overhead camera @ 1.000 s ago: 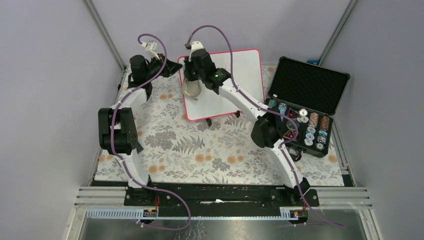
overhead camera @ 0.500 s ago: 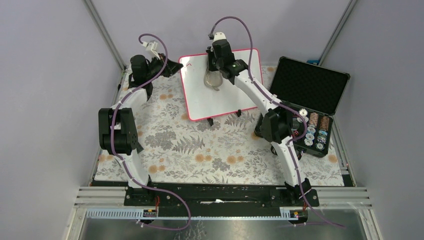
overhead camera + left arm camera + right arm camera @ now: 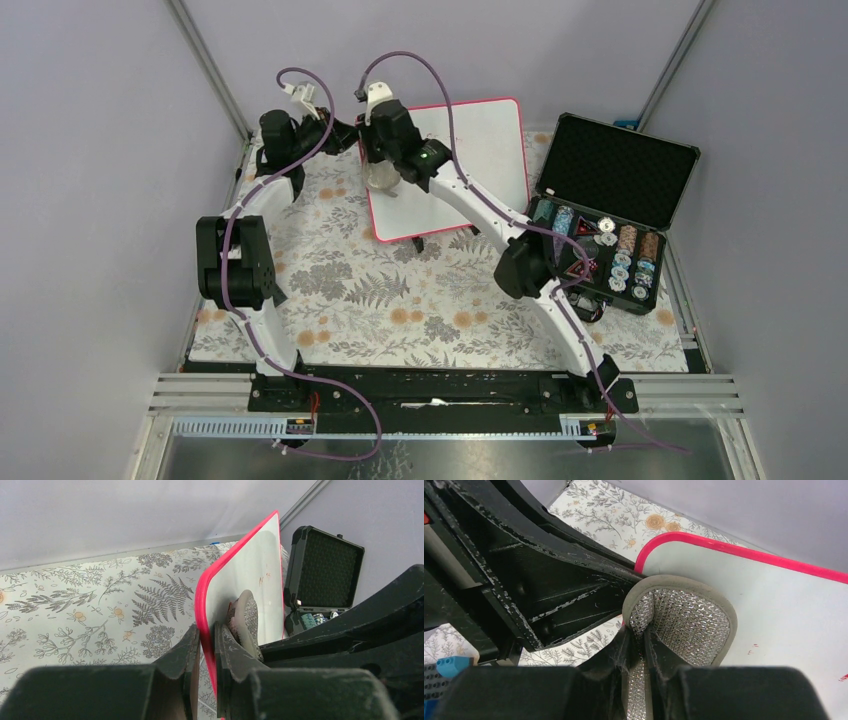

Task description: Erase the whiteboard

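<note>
The whiteboard [image 3: 470, 165], glossy white with a pink-red frame, stands tilted at the back of the table. My left gripper [image 3: 350, 132] is shut on its left frame edge [image 3: 206, 615], one finger on each side. My right gripper [image 3: 383, 172] is shut on a grey scrubbing pad with a silvery mesh face [image 3: 684, 620] and presses it against the board near its top left corner. The pad also shows in the left wrist view [image 3: 246, 622]. Faint red marks remain on the board [image 3: 264, 577], and small red specks show in the right wrist view [image 3: 754, 647].
An open black foam-lined case [image 3: 615, 205] with several small round items stands at the right, close to the board's right edge. The floral table mat [image 3: 400, 300] covers the table. Grey walls and metal rails bound the back and sides.
My right gripper swept the pad right to the board's top middle, then back left to the top left corner. My left gripper has kept its hold on the frame.
</note>
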Controlling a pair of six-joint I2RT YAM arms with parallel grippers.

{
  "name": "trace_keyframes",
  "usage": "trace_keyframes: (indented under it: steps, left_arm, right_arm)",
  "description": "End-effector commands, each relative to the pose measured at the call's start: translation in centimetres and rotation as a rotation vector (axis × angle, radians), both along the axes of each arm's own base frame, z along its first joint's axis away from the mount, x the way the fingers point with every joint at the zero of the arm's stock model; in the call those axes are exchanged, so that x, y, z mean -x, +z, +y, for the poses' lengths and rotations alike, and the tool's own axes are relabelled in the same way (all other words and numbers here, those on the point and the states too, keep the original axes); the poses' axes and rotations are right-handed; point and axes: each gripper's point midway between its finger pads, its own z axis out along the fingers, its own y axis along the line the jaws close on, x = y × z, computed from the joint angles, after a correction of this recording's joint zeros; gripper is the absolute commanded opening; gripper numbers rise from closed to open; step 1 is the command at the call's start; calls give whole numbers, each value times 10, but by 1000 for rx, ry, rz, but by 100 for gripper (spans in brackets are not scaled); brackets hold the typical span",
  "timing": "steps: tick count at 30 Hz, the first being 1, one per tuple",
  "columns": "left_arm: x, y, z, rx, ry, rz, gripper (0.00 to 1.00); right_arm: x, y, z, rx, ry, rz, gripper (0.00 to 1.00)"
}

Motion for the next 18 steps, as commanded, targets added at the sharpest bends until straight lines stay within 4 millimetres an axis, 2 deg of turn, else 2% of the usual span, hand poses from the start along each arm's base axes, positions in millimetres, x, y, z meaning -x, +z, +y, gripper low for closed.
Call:
trace_keyframes:
  steps: [1,7,11,15,18]
  left_arm:
    - [14,-1,-20,-43,-89,-34,0]
    - [13,-2,-17,-47,-81,-33,0]
    - [12,-1,-12,-48,-72,-35,0]
    - [11,-1,-10,-49,-66,-34,0]
    - [11,-1,-9,-49,-64,-34,0]
  right_arm:
    - [-16,8,-13,8,-56,-50,0]
    - [-50,-9,-84,1,-205,39,0]
    - [-67,-27,-130,19,-273,93,0]
    - [-74,-53,-167,70,-333,139,0]
    - [-76,-64,-184,100,-360,154,0]
